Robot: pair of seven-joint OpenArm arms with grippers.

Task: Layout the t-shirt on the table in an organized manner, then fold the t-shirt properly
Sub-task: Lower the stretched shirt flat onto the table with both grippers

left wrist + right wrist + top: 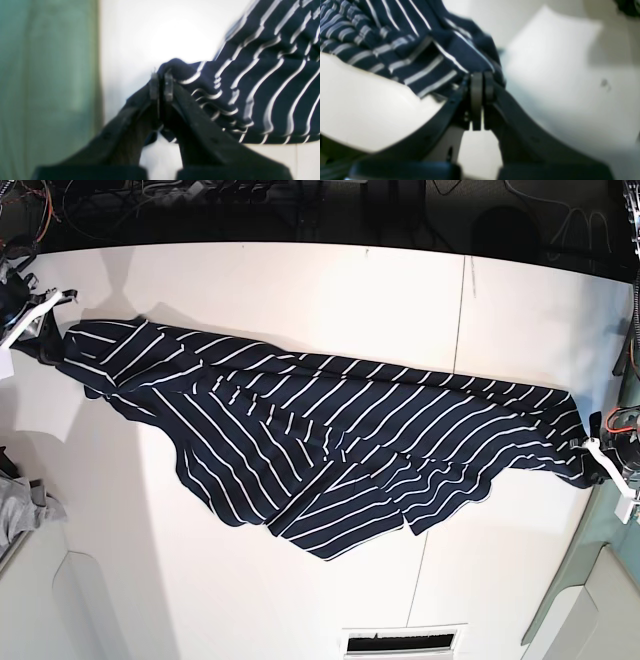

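The t-shirt (320, 435), dark navy with thin white stripes, is stretched across the white table (300, 290) between both arms. My left gripper (161, 83) is shut on one end of the shirt (262, 82), at the table's right edge in the base view (590, 452). My right gripper (482, 83) is shut on the other end of the shirt (420, 50), at the far left of the base view (48, 340). The middle of the shirt sags in wrinkled folds toward the front.
A small grey cloth (20, 510) lies at the left edge. A thin dark seam (462, 310) runs across the table. A slotted vent (400, 642) sits at the front edge. Cables (200, 195) lie behind the table.
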